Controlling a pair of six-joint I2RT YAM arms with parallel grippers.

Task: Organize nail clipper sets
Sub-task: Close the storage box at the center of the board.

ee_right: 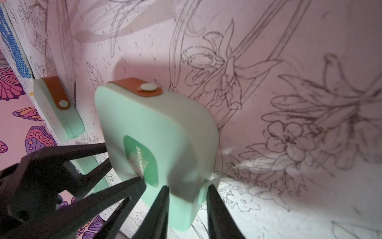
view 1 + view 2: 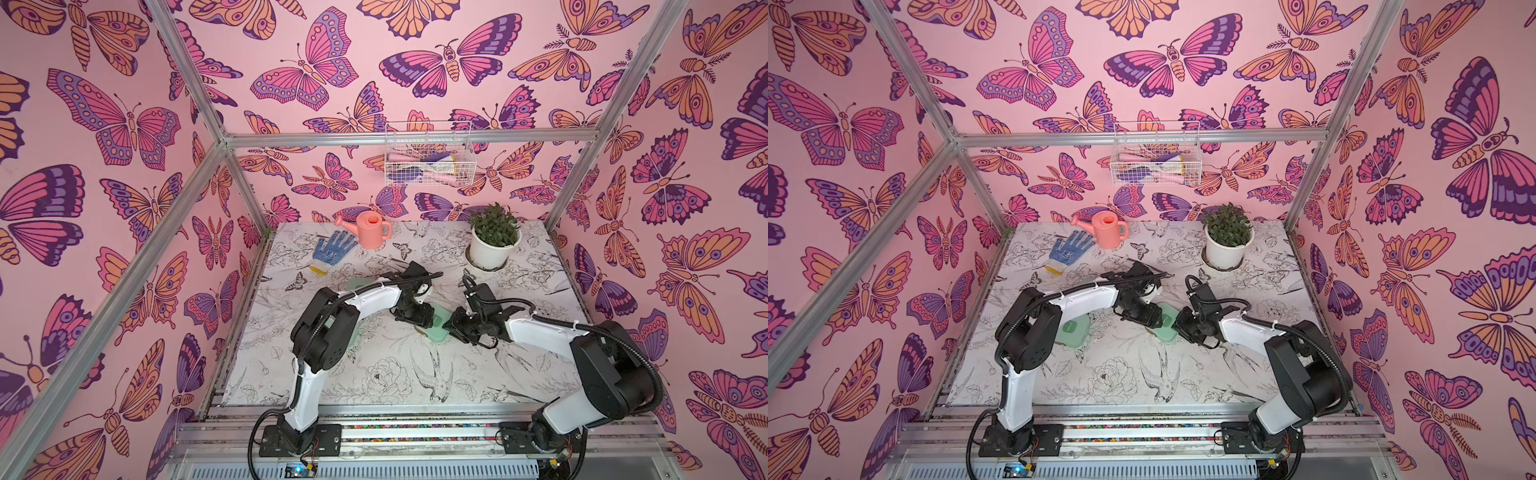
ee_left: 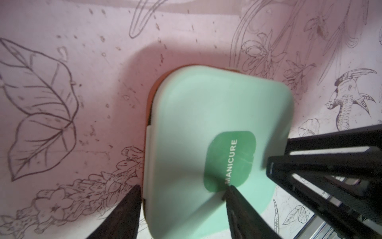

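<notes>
Case (image 1: 157, 128) blurred mid-frame; right gripper (image 1: 188, 187) clamps its edge; left gripper (image 3: 183, 186) half-wide astride it, grip unclear.

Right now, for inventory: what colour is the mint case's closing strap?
Strap on the case: tan-brown, pale snap; clearest in the right wrist view.

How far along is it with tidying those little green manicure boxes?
Looks done: the box by the left arm's elbow lies shut, and the far box has its strap snapped. In hand: the third box, also strapped, pinched at its edge by the right tool, the left tool touching its lid. Left, probably: placing it neatly with the others.
</notes>
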